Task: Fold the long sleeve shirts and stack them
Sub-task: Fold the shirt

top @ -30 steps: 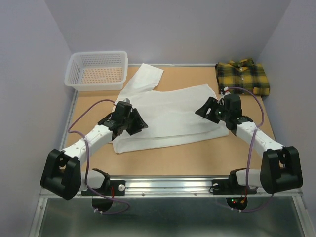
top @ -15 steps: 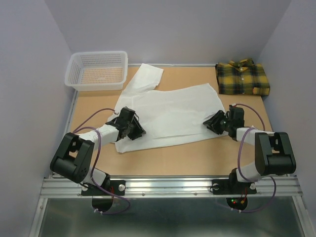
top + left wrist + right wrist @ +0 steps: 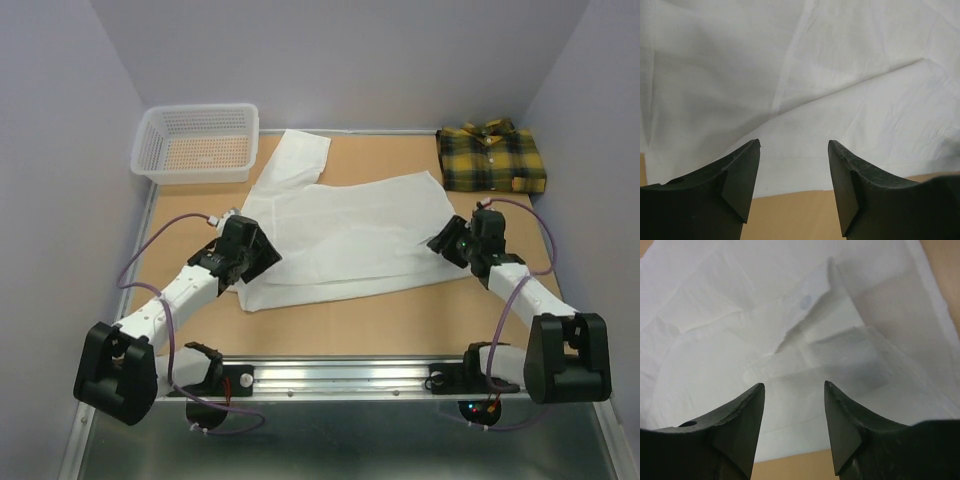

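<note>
left gripper (image 3: 794, 146): jaws parted, nothing between them, white shirt (image 3: 805, 75) spread flat just ahead of the tips | right gripper (image 3: 794, 387): jaws released, empty, a buttoned fold of the same shirt straight ahead | plaid shirt (image 3: 492, 158): folded, well beyond the right jaws, apart from the white one

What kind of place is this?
Likely a robot lab test booth: two arms bolted to a metal rail, a wooden table boxed in by plain walls, and a white shirt laid out for folding.
</note>
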### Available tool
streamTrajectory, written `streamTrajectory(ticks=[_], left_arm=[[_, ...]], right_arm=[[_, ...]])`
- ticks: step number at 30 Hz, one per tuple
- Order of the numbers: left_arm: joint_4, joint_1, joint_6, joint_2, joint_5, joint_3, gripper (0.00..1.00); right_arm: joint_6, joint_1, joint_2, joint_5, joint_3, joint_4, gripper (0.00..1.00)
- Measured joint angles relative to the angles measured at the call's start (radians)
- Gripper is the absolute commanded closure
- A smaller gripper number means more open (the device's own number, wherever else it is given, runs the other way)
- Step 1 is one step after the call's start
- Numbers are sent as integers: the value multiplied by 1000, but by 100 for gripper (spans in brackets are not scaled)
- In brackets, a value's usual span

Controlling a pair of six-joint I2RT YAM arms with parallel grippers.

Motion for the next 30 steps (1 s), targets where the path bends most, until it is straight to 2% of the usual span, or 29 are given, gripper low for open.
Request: streamTrajectory(ticks=[5,10,17,22,25,30], left_arm=[[-57,0,32,-46,-43,42,35],[-83,0,48,-13,-23,23,42],[-94,9,36,19,0,-99,42],[-124,43,21,-39,-10,-116,40],[-173,50,22,-91,-35,-101,33],[-249,50,71,-105,-89,40,24]], right_arm=[[-78,191,-34,98,129,-73,43],[-135,323,28,164,247,-100,43],[-172,344,149,232,261,-142,41],[-220,344,201,301,289,-185,40],[-244,348,225,320,328,-200,40],[-266,378,264,331,388,-204,38]])
